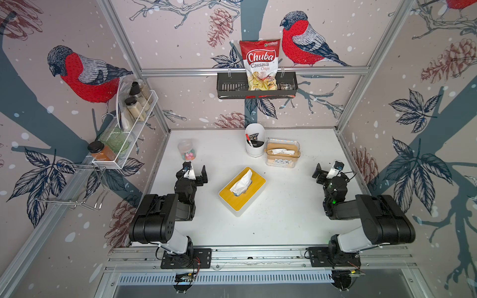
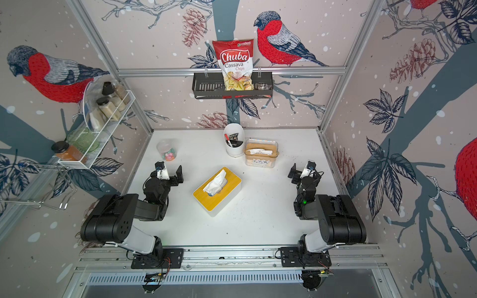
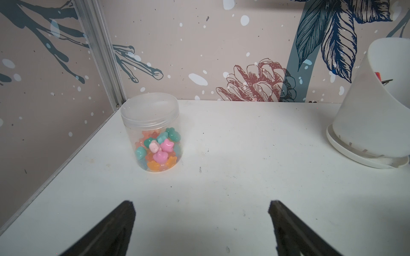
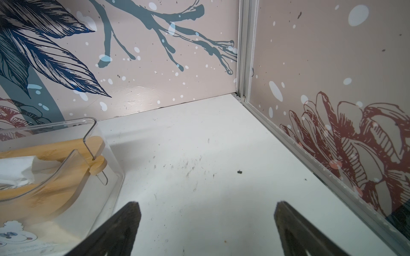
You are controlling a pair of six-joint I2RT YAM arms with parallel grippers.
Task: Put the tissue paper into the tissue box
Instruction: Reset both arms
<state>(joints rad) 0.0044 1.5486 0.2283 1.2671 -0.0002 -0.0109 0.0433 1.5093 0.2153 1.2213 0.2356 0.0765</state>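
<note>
A white tissue box with a yellow lid lies in the middle of the table in both top views. White tissue paper sticks up crumpled out of the lid's slot. My left gripper hovers to the left of the box, open and empty. Open and empty too, my right gripper is far off to the box's right. In the left wrist view the left gripper has only bare table between its fingertips; the right gripper shows the same in the right wrist view.
A clear box with a wooden lid and a tissue stands at the back right, beside a white pen cup. A clear jar of coloured beads stands back left. Wall racks hold jars and a chips bag.
</note>
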